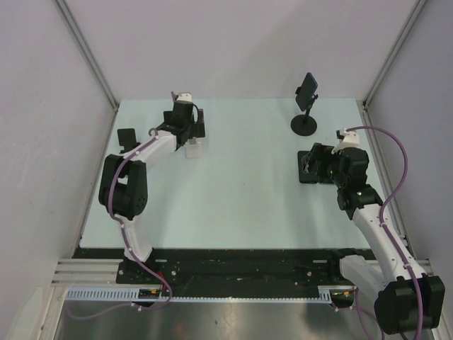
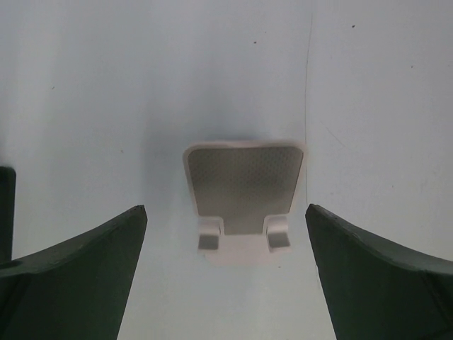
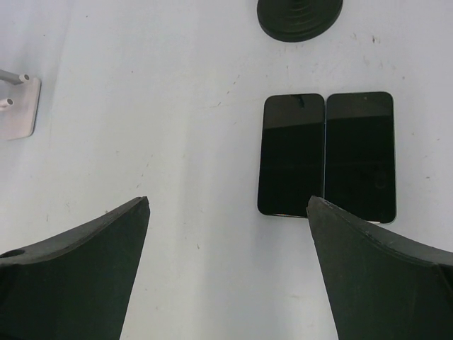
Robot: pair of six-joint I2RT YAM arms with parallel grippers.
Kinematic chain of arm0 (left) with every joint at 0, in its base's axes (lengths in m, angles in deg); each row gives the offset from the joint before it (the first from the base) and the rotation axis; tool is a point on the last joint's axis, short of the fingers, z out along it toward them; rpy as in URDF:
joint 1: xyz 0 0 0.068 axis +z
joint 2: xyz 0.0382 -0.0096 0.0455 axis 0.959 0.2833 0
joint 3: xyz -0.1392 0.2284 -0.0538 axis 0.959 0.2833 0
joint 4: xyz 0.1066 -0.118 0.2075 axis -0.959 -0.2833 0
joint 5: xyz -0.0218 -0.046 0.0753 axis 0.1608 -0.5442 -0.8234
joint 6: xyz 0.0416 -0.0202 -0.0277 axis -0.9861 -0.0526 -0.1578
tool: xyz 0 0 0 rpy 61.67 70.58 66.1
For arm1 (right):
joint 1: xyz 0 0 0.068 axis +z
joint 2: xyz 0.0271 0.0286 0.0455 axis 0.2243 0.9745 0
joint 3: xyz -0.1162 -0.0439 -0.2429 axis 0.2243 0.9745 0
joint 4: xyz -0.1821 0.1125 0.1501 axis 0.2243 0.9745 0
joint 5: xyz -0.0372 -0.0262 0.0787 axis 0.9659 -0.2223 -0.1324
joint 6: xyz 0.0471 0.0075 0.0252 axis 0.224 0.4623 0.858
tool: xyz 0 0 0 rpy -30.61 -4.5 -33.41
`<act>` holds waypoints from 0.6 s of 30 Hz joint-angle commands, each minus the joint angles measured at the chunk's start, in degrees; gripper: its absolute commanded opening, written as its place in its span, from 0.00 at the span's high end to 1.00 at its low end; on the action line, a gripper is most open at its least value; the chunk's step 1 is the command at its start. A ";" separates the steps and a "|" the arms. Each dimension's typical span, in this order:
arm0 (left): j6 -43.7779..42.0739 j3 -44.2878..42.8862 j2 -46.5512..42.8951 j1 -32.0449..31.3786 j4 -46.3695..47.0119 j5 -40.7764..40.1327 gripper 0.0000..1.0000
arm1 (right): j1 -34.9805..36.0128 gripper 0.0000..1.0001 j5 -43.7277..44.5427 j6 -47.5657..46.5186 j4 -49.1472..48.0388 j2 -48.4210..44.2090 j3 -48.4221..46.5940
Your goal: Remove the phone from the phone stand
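Dark and slim, the phone [image 1: 307, 89] sits at the top of the black phone stand [image 1: 305, 125], in the far right part of the pale desk [image 1: 241, 205]. Its long axis is slanted, neither upright nor flat, and in the top view the upper end leans to the far right. Which way its screen faces I cannot tell.

The right jaws hang just near of the stand's round base, apart from the phone. They are released, with the fingers [image 3: 382, 276] spread wide and nothing between them. Below them two other phones [image 3: 291, 154] [image 3: 359, 156] lie flat on the desk with the dark glass up. They touch side by side, and their long axes run from near to far.

The left jaws are at the far left, also released, with fingers [image 2: 85, 276] wide apart over a small white stand [image 2: 244, 188]. This stand has a grey pad and two small hooks at its near edge.
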 commanded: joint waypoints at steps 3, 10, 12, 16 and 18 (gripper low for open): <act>1.95 -5.57 2.25 0.27 0.77 4.45 0.00 | 0.25 0.00 -1.67 -1.06 -2.98 1.26 0.04; 2.12 -6.55 4.97 0.27 0.68 0.67 0.07 | 0.33 0.00 -2.55 -1.15 -3.15 1.87 0.13; 2.12 -6.63 5.67 0.27 0.68 -0.13 0.10 | 0.33 0.00 -2.55 -1.24 -3.06 1.96 0.04; 2.21 -7.07 6.56 0.27 0.50 -0.04 0.16 | 0.33 0.00 -2.90 -1.24 -2.98 2.14 0.13; 1.95 -7.34 6.47 0.27 0.59 -0.04 0.22 | 0.33 0.00 -3.42 -1.33 -3.06 2.31 0.04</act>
